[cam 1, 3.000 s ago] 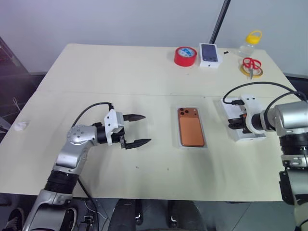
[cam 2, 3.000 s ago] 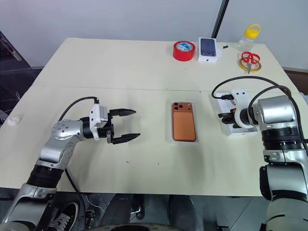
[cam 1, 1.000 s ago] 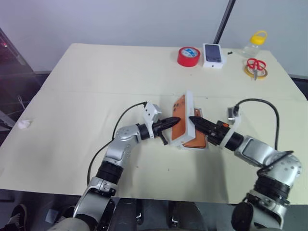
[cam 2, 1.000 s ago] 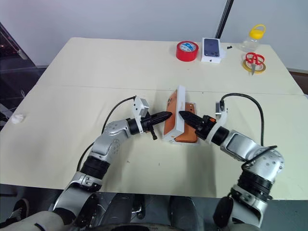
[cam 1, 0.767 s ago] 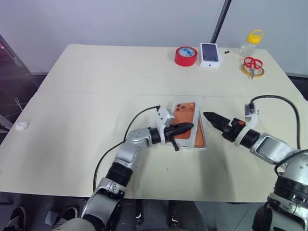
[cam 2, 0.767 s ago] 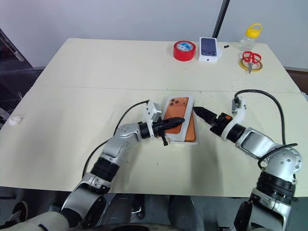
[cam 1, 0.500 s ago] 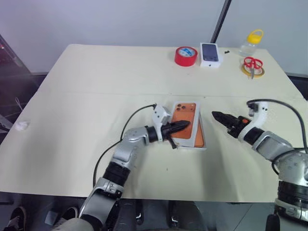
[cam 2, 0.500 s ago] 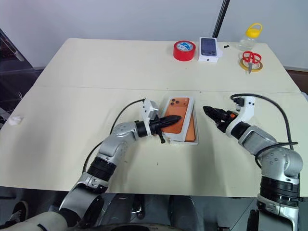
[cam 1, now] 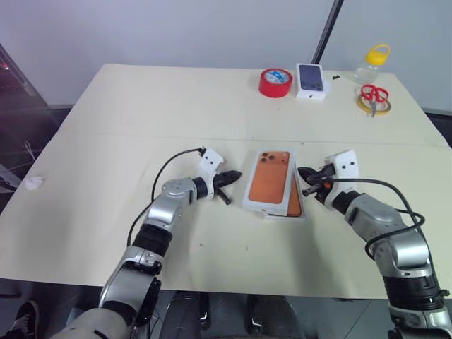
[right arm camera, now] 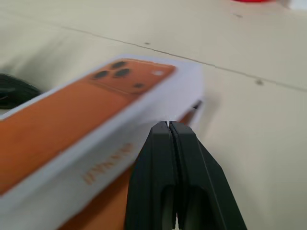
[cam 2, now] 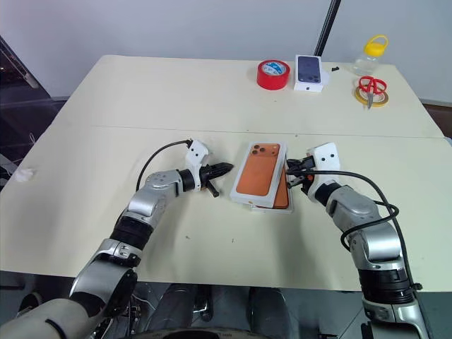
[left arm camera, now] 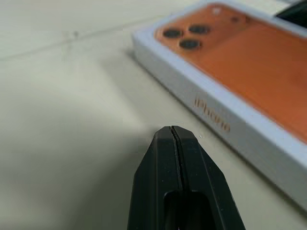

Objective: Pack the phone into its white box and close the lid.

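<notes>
The lid (cam 1: 268, 180), its orange phone picture facing up, lies flat but skewed on top of the white box (cam 2: 272, 207) at the table's middle. A strip of the orange phone (cam 1: 294, 200) shows along the lid's right side, inside the box. My left gripper (cam 1: 236, 174) is shut and empty, pointing at the lid's left edge from a short gap away; the left wrist view shows the lid's side (left arm camera: 225, 124) just ahead. My right gripper (cam 2: 289, 164) is shut, with its tips at the lid's right edge (right arm camera: 158, 103).
At the table's far edge stand a red tape roll (cam 1: 276, 82), a small white box with a dark phone picture (cam 1: 311, 75), red scissors on a yellow ring (cam 1: 372, 99) and a yellow-capped bottle (cam 1: 372, 62). A crumpled white scrap (cam 1: 33, 182) lies far left.
The lid, held up on edge between both grippers a second ago, now lies flat and askew over the phone. My left gripper drew back leftward. My right gripper rolled over and shut.
</notes>
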